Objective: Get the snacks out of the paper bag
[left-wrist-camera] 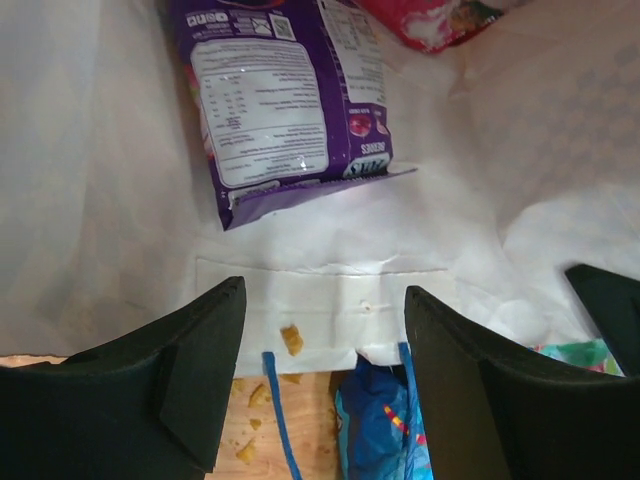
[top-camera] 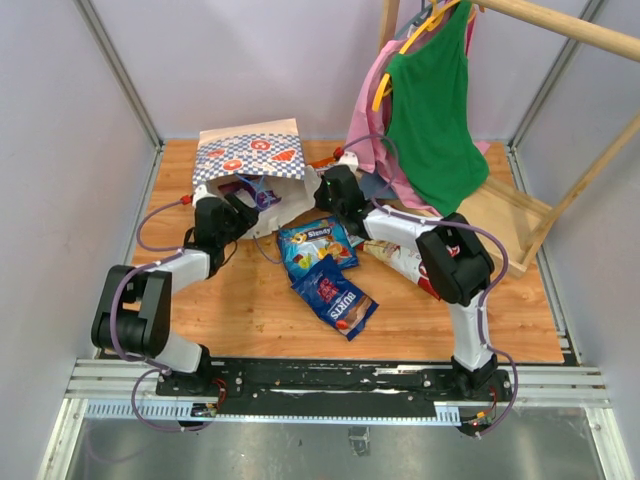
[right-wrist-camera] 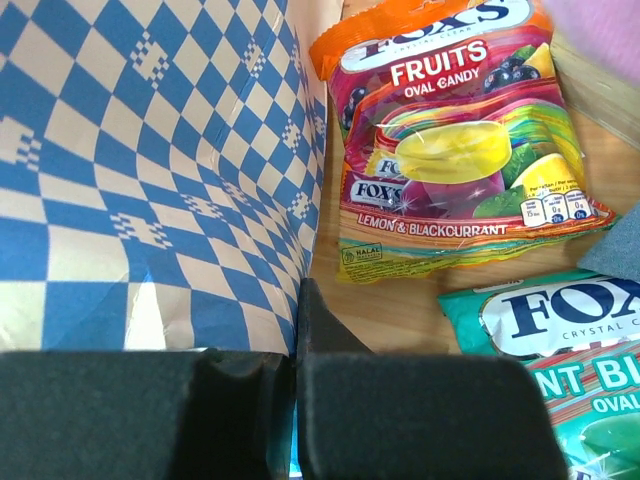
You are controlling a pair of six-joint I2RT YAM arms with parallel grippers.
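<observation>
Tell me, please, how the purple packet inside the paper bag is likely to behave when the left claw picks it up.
The purple packet probably flexes rather than staying stiff: its lower edge is creased and curled. Its glossy foil may slip in the left claw. Lying flat on the paper bag wall, it seems unlikely to roll.

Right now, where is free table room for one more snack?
Free: bare wood between the left arm and the blue packets; also the near strip between those packets and the right arm. Crowded around the paper bag mouth.
</observation>
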